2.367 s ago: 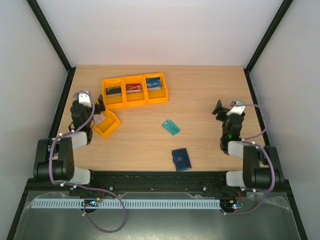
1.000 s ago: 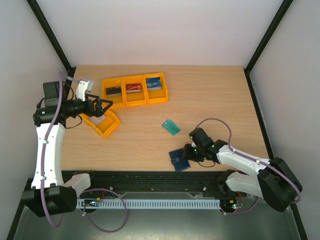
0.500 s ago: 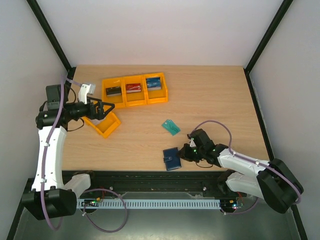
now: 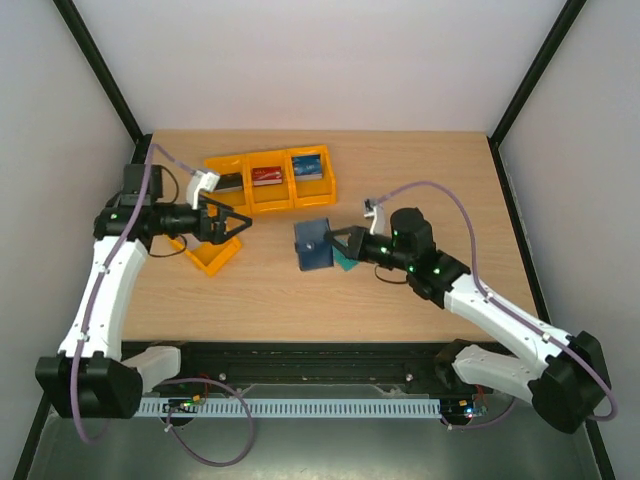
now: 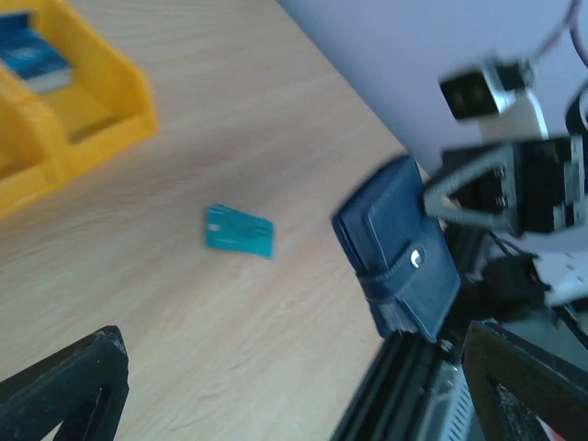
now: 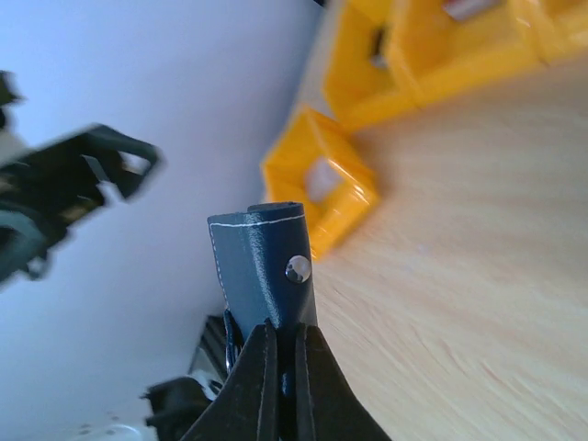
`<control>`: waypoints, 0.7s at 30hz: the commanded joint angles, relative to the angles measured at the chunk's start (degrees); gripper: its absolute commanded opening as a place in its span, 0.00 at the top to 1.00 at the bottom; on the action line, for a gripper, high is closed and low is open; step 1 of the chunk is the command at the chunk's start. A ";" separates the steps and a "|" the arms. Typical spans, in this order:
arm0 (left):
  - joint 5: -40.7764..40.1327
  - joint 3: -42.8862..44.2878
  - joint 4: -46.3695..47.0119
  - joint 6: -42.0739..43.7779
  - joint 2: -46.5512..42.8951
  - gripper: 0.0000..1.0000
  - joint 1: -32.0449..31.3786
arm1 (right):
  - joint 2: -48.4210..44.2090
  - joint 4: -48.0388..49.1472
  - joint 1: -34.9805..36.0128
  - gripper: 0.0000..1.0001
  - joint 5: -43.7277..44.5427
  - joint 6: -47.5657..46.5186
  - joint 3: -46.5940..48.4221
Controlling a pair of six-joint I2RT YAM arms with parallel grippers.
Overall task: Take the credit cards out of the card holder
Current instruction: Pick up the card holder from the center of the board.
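Right gripper [image 4: 337, 243] is clamped on the closed card holder [image 4: 313, 244], held up over the teal card [image 5: 240, 231], which is half hidden from above. Left gripper [image 4: 240, 224] is spread wide beside orange bins [image 4: 270, 205]; clasp [image 6: 297, 268] seen from above and from wrists.

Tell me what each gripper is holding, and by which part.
The right gripper is shut on the closed card holder, pinching the edge opposite its clasp tab. The left gripper is open and holds nothing.
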 commanded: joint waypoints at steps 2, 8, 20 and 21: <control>6.55 6.22 -5.79 6.93 6.24 0.01 -8.88 | 6.48 15.12 0.42 0.98 -5.87 -4.11 8.90; 12.33 13.44 -7.82 10.45 11.08 0.01 -13.13 | 11.17 23.89 0.55 0.98 -12.37 -4.76 12.35; 10.88 14.07 -5.69 8.47 14.41 0.76 -17.45 | 10.38 25.11 1.49 0.98 -16.34 -8.08 11.58; 10.99 14.24 -5.84 8.68 14.21 0.84 -17.38 | 10.29 24.95 1.47 0.98 -16.48 -8.51 11.58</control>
